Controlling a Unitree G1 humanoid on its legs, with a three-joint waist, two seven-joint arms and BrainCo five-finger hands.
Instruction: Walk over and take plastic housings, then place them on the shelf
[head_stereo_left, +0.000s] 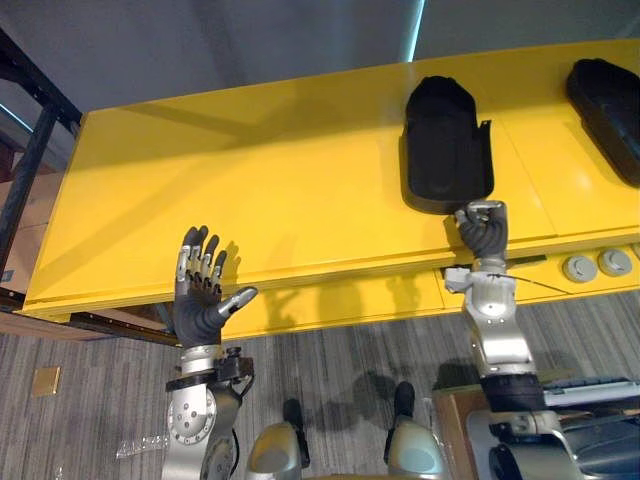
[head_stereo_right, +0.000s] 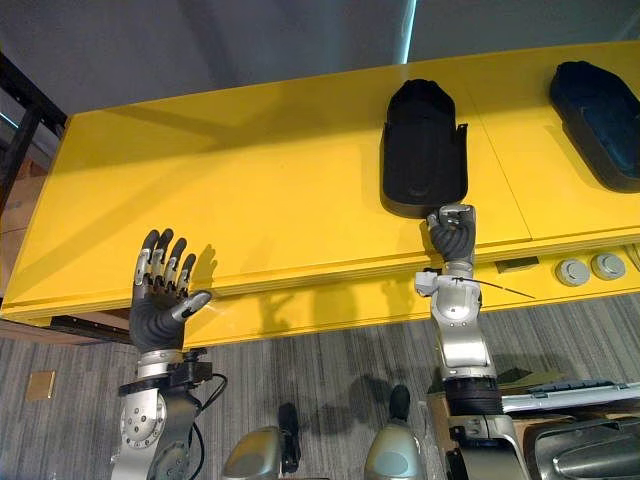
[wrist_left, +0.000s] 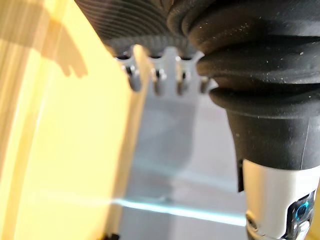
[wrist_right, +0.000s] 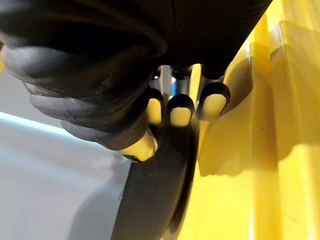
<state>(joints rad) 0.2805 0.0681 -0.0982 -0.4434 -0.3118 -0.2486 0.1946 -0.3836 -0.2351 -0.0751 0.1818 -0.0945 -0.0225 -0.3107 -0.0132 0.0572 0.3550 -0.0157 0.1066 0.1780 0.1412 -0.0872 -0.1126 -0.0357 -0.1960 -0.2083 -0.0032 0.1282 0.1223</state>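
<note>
A black plastic housing (head_stereo_left: 445, 140) lies on the yellow surface (head_stereo_left: 250, 190), right of the middle, hollow side up. My right hand (head_stereo_left: 483, 232) is at its near end, fingers curled over the rim. In the right wrist view the dark fingertips (wrist_right: 180, 112) and thumb press on the black housing (wrist_right: 155, 200). A second black housing (head_stereo_left: 608, 110) lies at the far right, untouched. My left hand (head_stereo_left: 200, 295) is raised at the surface's front edge on the left, fingers straight and spread, holding nothing; its fingers (wrist_left: 157, 82) show against the yellow edge in the left wrist view.
A dark metal rack frame (head_stereo_left: 30, 150) stands beyond the surface's left end. Two round grey knobs (head_stereo_left: 597, 265) sit on the lower front ledge at the right. A brown box edge (head_stereo_left: 455, 410) is by my right side on the grey floor.
</note>
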